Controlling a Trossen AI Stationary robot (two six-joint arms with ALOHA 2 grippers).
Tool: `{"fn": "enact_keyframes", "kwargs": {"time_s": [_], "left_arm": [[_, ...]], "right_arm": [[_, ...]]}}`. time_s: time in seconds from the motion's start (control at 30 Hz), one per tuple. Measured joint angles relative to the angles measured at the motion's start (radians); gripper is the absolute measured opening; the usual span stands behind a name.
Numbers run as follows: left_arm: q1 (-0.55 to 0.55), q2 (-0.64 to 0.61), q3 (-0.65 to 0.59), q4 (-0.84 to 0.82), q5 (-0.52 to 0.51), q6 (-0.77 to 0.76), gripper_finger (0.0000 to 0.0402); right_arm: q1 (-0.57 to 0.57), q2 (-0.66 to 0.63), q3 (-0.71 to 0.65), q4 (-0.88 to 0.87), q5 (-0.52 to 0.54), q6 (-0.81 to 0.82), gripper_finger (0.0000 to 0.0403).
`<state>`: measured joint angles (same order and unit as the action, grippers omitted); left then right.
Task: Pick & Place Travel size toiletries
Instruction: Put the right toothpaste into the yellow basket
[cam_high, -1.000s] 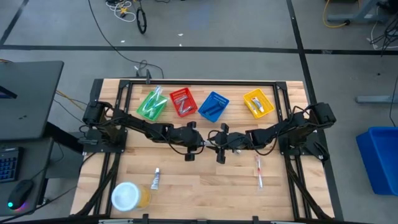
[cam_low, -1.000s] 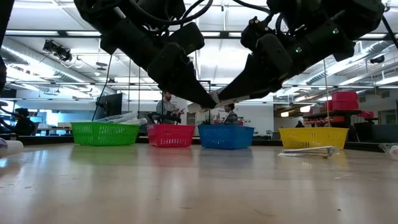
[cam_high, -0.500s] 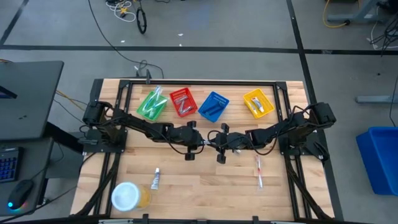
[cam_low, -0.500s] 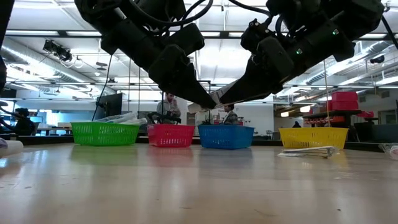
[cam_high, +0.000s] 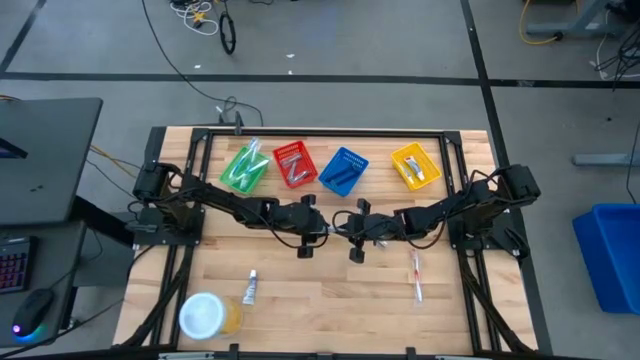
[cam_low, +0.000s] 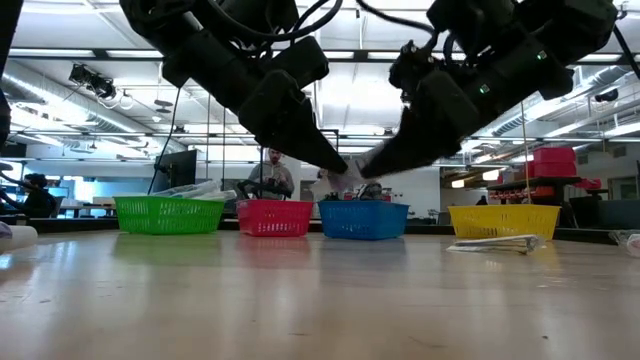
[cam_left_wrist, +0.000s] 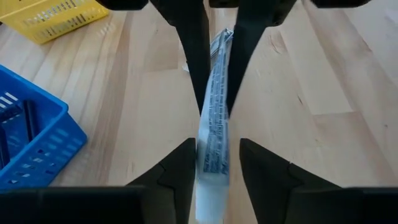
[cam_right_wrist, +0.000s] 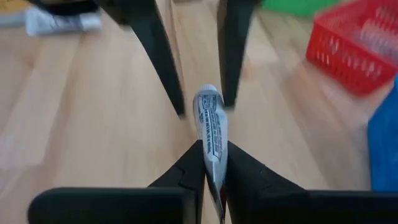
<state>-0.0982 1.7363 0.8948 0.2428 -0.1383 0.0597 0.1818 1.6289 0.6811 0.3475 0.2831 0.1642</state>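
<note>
One white tube (cam_right_wrist: 210, 127), mid-handover above table centre: my right gripper (cam_right_wrist: 210, 163) pinches it tight, left gripper (cam_left_wrist: 213, 163) fingers now spread clear. I'd back the right arm straight off before swinging toward the baskets (cam_high: 343, 170).

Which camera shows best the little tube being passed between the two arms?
The right wrist view: the tube stands sharp, pinched in that arm's shut jaws. The left wrist view shows its print between spread jaws; the low view a pale blur; the high view hides it.
</note>
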Motion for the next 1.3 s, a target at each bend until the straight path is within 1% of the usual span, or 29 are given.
{"fn": "enact_keyframes", "kwargs": {"time_s": [0.17,0.27,0.3,0.33,0.4,0.5,0.57,0.6,0.63,0.67,0.77,0.83,0.87,0.97,1.03,1.1,1.23,1.3], "left_arm": [[0.0,0.0,0.0,-0.001,-0.004,0.0,0.0149],[0.0,0.0,0.0,0.001,-0.007,0.004,0.0151],[0.0,0.0,0.0,0.001,-0.007,0.008,0.0151],[0.0,0.0,0.0,0.001,-0.007,0.012,0.0151],[0.0,0.0,0.0,0.001,-0.007,0.013,0.0151],[0.0,0.0,0.0,0.003,-0.007,0.009,0.0151],[0.0,0.0,0.0,0.004,-0.007,0.009,0.0151],[0.0,0.0,0.0,0.004,-0.007,0.008,0.0151],[0.0,0.0,0.0,0.006,-0.008,0.008,0.0151],[0.0,0.0,0.0,0.006,-0.007,0.007,0.0151],[0.0,0.0,0.0,0.011,-0.008,0.005,0.0151],[0.0,0.0,0.0,0.011,-0.007,0.005,0.0151],[0.0,0.0,0.0,0.011,-0.007,0.005,0.0151],[0.0,0.0,0.0,0.011,-0.007,-0.001,0.0151],[0.0,0.0,0.0,0.01,-0.007,-0.014,0.0151],[0.0,0.0,0.0,0.01,-0.007,-0.023,0.0151],[0.0,0.0,0.0,0.01,-0.006,-0.036,0.0151],[0.0,0.0,0.0,0.01,-0.006,-0.037,0.0151]], "right_arm": [[0.001,-0.025,0.0,-0.17,0.002,0.078,0.0049],[0.001,-0.092,0.0,-0.312,0.009,0.085,0.0047],[0.001,-0.119,0.0,-0.351,0.032,0.086,0.0046],[0.001,-0.153,0.0,-0.4,0.074,0.09,0.0046],[0.001,-0.225,0.0,-0.495,0.19,0.097,0.0045],[-0.013,-0.343,0.0,-0.625,0.423,0.128,0.0045],[-0.043,-0.404,0.0,-0.717,0.559,0.173,0.0046],[-0.067,-0.429,0.0,-0.769,0.613,0.21,0.0046],[-0.096,-0.448,0.0,-0.815,0.645,0.255,0.0046],[-0.129,-0.462,0.0,-0.859,0.653,0.3,0.0045],[-0.24,-0.473,0.0,-0.98,0.625,0.402,0.0046],[-0.313,-0.47,0.0,-1.023,0.601,0.449,0.0046],[-0.347,-0.465,0.0,-1.025,0.587,0.461,0.0046],[-0.44,-0.46,0.0,-1.021,0.496,0.461,0.0045],[-0.492,-0.456,0.0,-1.027,0.432,0.459,0.0045],[-0.538,-0.457,0.0,-1.031,0.392,0.464,0.0046],[-0.602,-0.457,0.0,-1.032,0.323,0.475,0.005],[-0.626,-0.457,0.0,-1.036,0.269,0.475,0.0052]]}}
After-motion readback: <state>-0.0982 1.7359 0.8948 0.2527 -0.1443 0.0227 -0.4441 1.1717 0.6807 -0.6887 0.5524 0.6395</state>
